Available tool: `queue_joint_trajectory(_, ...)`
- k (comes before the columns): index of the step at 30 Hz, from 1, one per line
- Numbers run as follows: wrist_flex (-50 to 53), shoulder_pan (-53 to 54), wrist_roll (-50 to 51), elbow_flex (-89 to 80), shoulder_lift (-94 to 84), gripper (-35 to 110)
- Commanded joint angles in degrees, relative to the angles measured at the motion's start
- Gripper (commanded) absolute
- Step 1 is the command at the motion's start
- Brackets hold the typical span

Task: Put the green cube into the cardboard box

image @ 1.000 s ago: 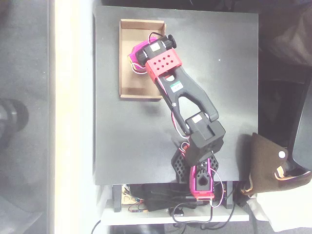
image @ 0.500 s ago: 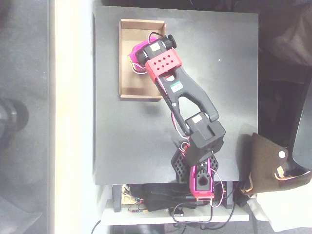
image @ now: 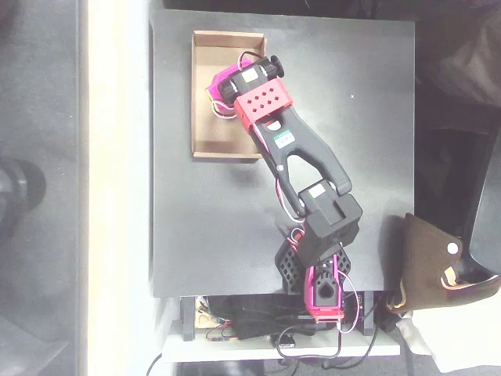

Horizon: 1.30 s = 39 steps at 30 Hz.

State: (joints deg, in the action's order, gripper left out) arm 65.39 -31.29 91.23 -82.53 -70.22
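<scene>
Black surface (image: 211,219) carries the cardboard box (image: 205,129) near its top-left corner in the overhead view. The magenta end effector (image: 219,92) hangs over the box's middle, fingers hidden underneath, so can't tell if it's spread or pinching. Can't make out the green cube anywhere.

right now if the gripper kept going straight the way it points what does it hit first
Probably the floor of the cardboard box: the gripper sits over it, apparently pointing down, though depth is unclear from overhead.

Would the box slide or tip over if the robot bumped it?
Probably slide, not tip: the box lies flat with low walls on the smooth black table. It looks like thin cardboard, so likely light. The gripper hangs over it.
</scene>
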Motion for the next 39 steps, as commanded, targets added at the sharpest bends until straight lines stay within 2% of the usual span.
queue_joint_trajectory(1,-0.18,-0.7,6.24,1.41,-4.22,36)
queue_joint_trajectory(22,-0.18,3.08,6.24,1.41,-38.32,36)
queue_joint_trajectory(39,-0.18,26.02,6.24,0.44,-47.46,36)
